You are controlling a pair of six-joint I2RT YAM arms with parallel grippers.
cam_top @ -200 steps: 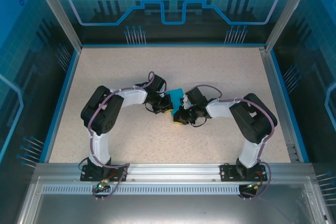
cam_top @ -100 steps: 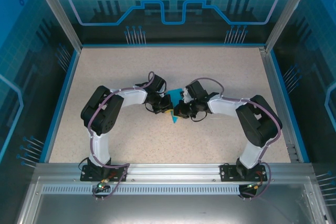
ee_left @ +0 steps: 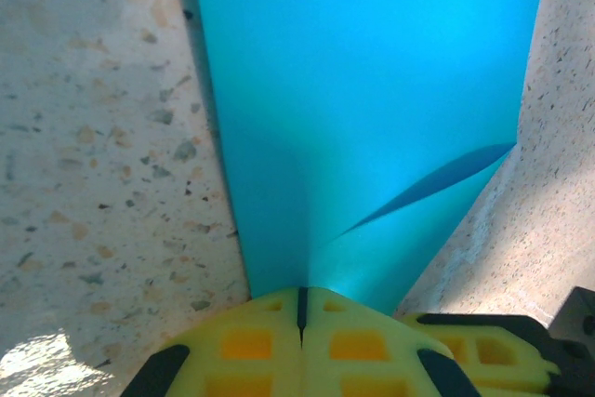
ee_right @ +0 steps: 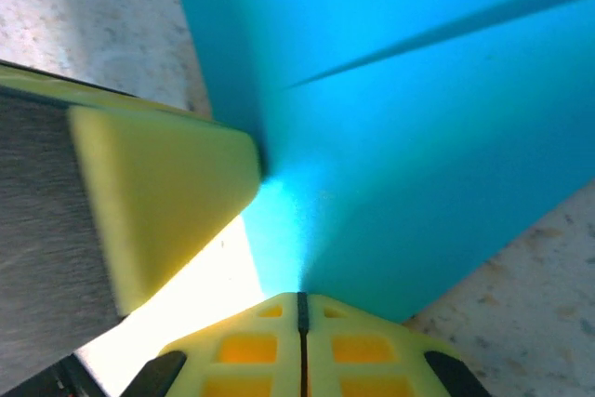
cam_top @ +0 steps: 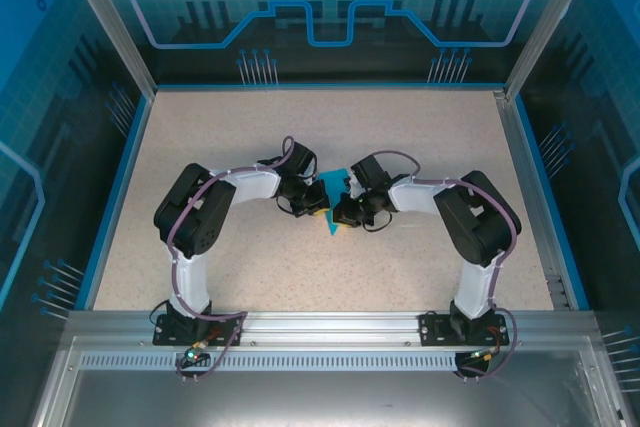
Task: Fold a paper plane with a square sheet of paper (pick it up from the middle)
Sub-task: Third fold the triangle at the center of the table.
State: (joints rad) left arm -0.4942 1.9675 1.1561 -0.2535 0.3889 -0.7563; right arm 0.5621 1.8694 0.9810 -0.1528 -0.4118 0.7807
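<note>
The square sheet of paper [cam_top: 333,185], teal-blue, is folded into a narrow pointed shape with its tip [cam_top: 331,230] toward the near side. It lies mid-table between both grippers. My left gripper [cam_top: 318,207] is shut on it from the left. In the left wrist view the paper [ee_left: 372,90] spreads out from my closed yellow fingertips [ee_left: 300,309], with a dark crease line on its right. My right gripper [cam_top: 342,211] is shut on it from the right. In the right wrist view the paper [ee_right: 418,137] runs into my closed jaws [ee_right: 301,318], and the left gripper's yellow finger [ee_right: 158,192] presses close at left.
The speckled tabletop [cam_top: 420,137] is ringed by a blue rim and a metal frame [cam_top: 530,197]. Both arms bend inward, so their wrists nearly touch mid-table. The right gripper's yellow finger [ee_left: 483,350] sits just beside my left jaws.
The right gripper has moved slightly toward the far side. The paper now shows as a narrower point toward the near side. The left arm has stayed put.
</note>
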